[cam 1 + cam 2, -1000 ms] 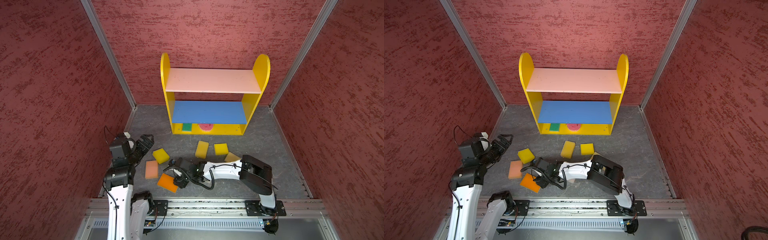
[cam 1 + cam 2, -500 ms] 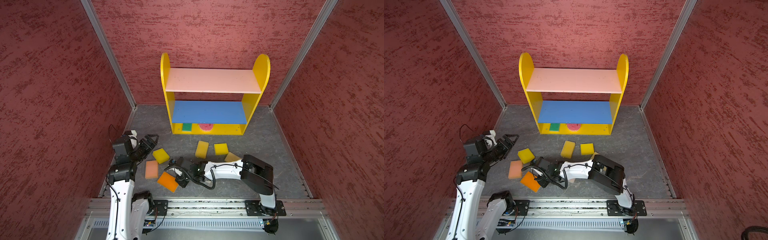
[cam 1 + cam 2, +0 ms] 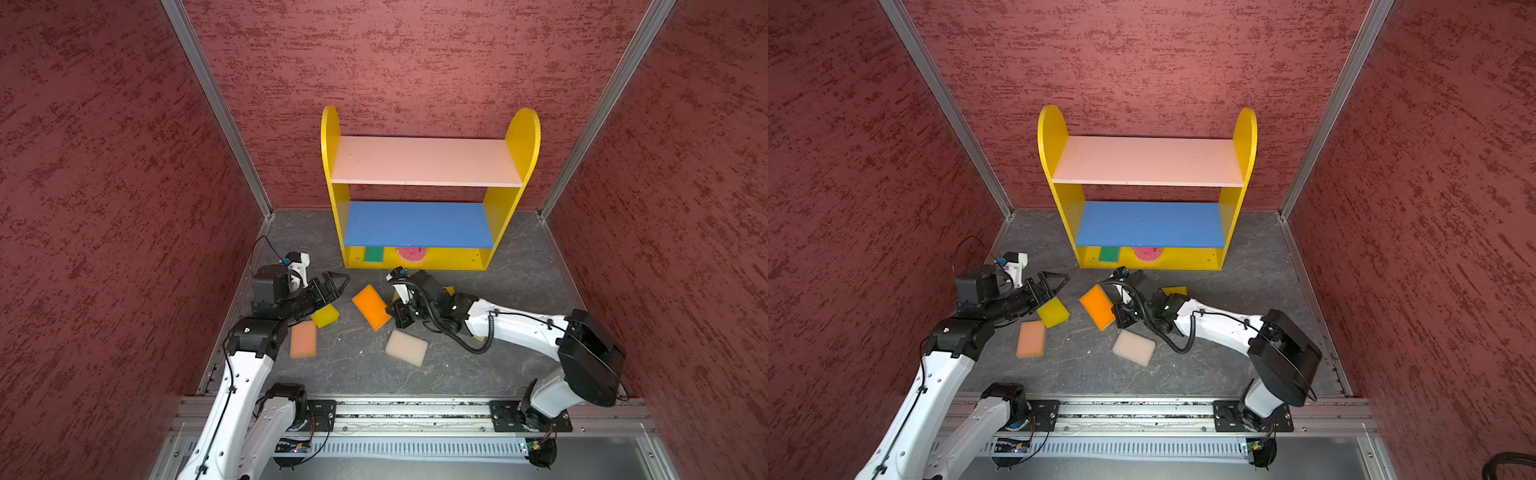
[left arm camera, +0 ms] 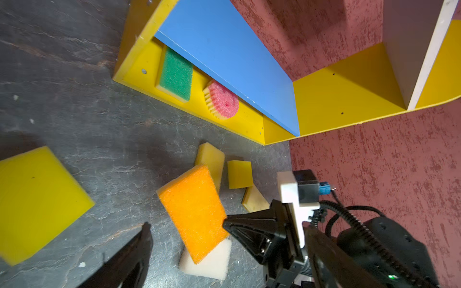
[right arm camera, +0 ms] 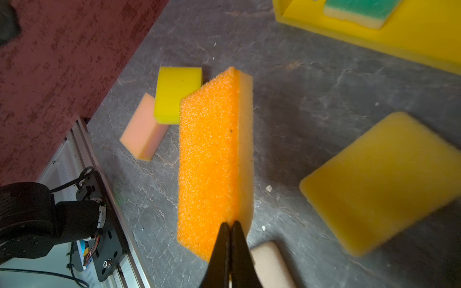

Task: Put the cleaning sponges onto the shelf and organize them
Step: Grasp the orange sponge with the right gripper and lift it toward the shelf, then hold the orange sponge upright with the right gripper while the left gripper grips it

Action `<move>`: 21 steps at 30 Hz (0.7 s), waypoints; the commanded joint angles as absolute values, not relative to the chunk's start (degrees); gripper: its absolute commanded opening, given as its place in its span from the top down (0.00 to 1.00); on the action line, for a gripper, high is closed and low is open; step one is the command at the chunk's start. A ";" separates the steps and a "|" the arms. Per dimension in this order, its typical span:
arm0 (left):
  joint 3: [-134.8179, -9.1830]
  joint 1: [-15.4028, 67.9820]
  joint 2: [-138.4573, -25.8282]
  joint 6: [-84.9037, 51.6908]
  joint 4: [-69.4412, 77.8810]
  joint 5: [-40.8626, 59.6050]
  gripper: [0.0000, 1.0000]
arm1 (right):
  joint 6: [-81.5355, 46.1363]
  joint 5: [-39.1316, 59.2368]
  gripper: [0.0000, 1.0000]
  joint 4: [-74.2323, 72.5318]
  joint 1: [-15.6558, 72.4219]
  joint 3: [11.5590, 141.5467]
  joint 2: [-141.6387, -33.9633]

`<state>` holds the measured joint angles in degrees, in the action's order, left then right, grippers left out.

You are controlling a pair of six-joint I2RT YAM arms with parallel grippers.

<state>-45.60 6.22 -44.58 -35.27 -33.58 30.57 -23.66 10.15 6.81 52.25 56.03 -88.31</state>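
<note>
Approach to shelf (image 3: 521, 137): upper boards open, floor (image 3: 519, 270) crowded.
You've room over pink board (image 3: 424, 160) and blue board (image 3: 415, 224). Slot under blue is low, w/ green sponge (image 3: 374, 254) and pink sponge (image 3: 411, 252) in its left half; right half open. R arm (image 3: 523, 328) stretches across in front, orange sponge (image 3: 371, 306) hanging at its tip. Cream sponge (image 3: 406, 347) lies near that tip; yellow sponge (image 3: 328, 318) and peach sponge (image 3: 303, 338) farther left. Strip by rail (image 3: 415, 409) open.

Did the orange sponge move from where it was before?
Yes. The orange rectangular foam sponge, pinched by the right gripper, has moved toward the yellow shelf.
</note>
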 commanded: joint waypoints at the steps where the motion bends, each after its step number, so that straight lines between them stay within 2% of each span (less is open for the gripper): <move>1: -44.17 11.24 -46.21 -35.06 -29.03 30.18 0.02 | -25.20 7.04 1.00 6.87 50.87 54.47 -84.01; 8: -41.22 21.26 -47.64 -38.06 -22.00 24.70 0.00 | -27.97 6.07 1.00 3.79 48.48 52.56 -77.98; 21: -39.40 30.34 -52.61 -42.67 -7.33 22.94 0.00 | -33.57 16.52 1.00 -3.46 45.70 52.35 -76.45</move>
<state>-38.26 29.78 -51.68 -41.87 -12.38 23.90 -31.40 12.78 0.97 45.91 53.12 -77.89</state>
